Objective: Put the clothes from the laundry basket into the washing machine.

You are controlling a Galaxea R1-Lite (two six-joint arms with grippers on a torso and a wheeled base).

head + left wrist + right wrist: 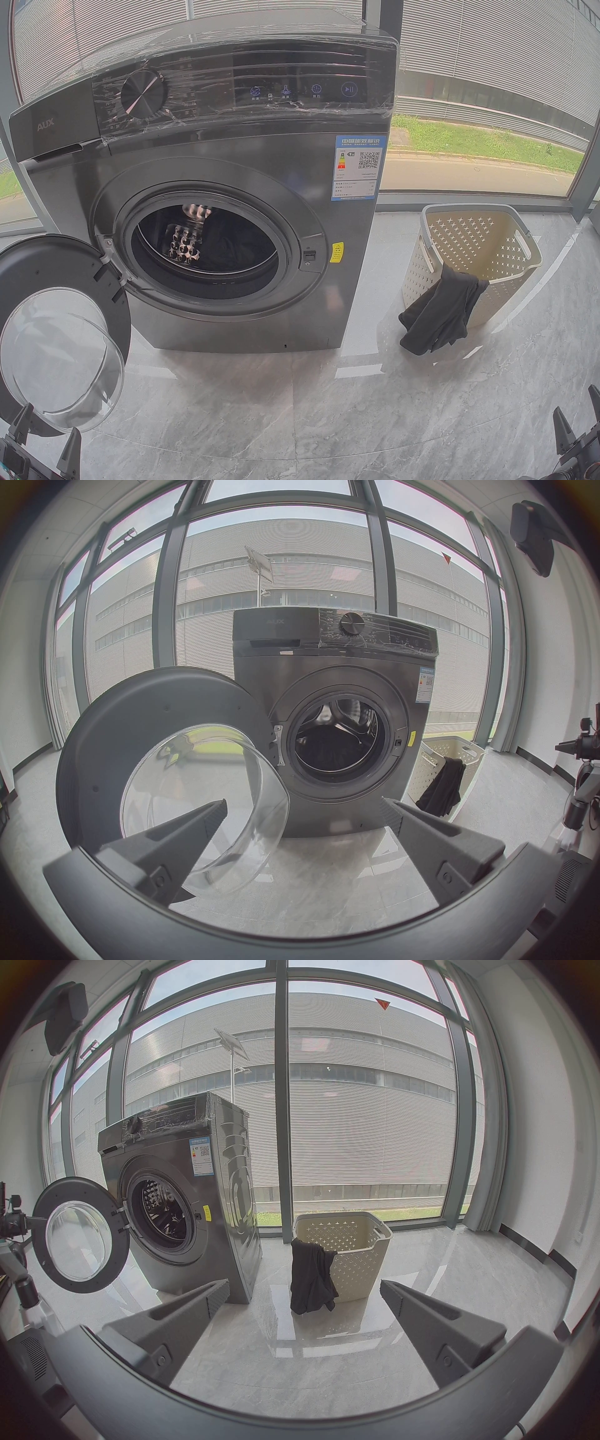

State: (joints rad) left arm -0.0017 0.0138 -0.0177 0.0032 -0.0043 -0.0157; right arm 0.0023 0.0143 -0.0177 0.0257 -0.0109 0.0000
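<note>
Head view: the left gripper [50,419] sits low at the left edge, jaws spread and holding nothing, just in front of the open door [59,269]. The door is swung out to the left of the washing machine [206,144], with its glass bowl facing outward. The drum [181,240] is uncovered, and a dark mass [234,244] lies inside it. The laundry basket [431,250] stands on the floor to the right of the machine. A black garment [440,312] is draped over its near rim and hangs down the outer wall to the floor. The right gripper [574,399] sits low at the right edge, jaws spread and empty, well apart from the basket
</note>
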